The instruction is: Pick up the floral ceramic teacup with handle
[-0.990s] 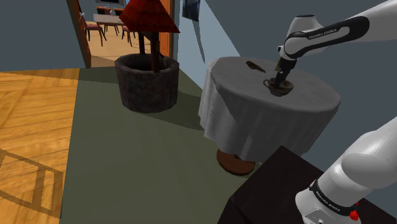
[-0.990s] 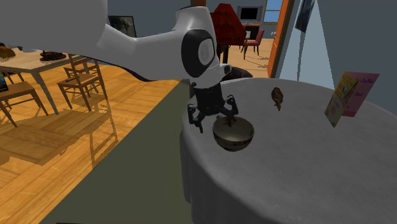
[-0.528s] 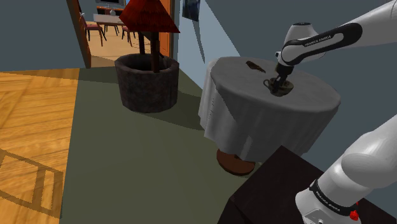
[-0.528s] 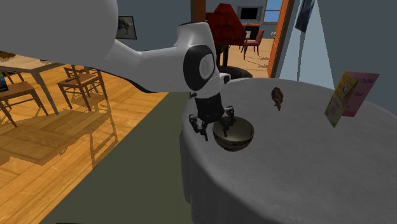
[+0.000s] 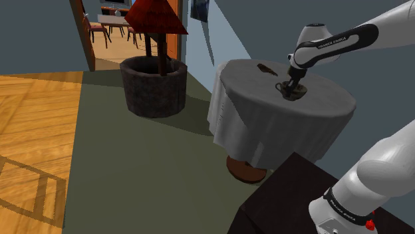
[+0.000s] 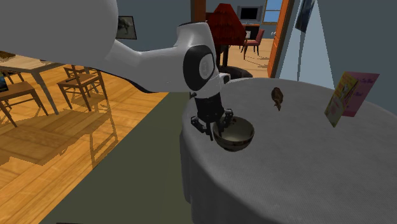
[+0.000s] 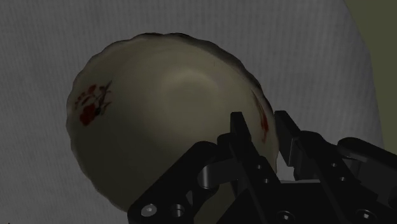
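The teacup (image 7: 159, 121) is cream inside with red flower marks and stands on the round table's grey cloth (image 7: 51, 44). My gripper (image 7: 267, 137) is shut on its rim, one black finger inside the wall and one outside. From the shoulder view the cup (image 5: 291, 92) sits near the table's middle, its small handle pointing to that view's left, and the gripper (image 5: 293, 84) comes down onto it from above. The second exterior view has the cup (image 6: 236, 134) near the table's edge, with the gripper (image 6: 216, 123) on its left rim.
A small brown object (image 5: 268, 68) (image 6: 277, 95) lies farther back on the table (image 5: 312, 113). A pink and yellow card (image 6: 347, 95) stands on the table. A dark round planter (image 5: 154, 85) stands on the floor by the doorway. My stand (image 5: 292, 199) is beside the table.
The gripper came down onto the cup and its fingers closed from wide apart onto the rim. The cup stayed in place on the table.
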Robot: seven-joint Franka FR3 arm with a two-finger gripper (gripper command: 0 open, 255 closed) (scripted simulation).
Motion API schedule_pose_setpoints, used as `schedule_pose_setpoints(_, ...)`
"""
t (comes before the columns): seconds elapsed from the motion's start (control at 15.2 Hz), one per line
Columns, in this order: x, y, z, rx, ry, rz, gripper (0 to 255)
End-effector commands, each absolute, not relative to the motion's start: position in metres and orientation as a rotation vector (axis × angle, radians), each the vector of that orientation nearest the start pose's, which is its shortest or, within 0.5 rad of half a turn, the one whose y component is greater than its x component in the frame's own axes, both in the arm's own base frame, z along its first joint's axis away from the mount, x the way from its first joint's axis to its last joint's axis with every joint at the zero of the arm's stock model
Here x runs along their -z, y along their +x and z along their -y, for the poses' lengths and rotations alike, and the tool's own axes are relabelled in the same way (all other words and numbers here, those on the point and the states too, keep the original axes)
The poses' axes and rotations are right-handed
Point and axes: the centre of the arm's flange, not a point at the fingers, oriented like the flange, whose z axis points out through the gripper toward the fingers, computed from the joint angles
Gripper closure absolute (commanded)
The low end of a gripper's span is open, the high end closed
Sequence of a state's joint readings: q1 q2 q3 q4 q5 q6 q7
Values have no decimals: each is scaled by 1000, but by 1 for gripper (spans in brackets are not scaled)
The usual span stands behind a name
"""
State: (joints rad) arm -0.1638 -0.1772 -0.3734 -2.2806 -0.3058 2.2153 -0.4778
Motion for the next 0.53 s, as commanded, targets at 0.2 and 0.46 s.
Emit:
schedule_pose_setpoints(0.2, -448, 422, 268, -4, -3351, 190, 255)
schedule_pose_setpoints(0.46, -470, 422, 268, -4, -3351, 190, 255)
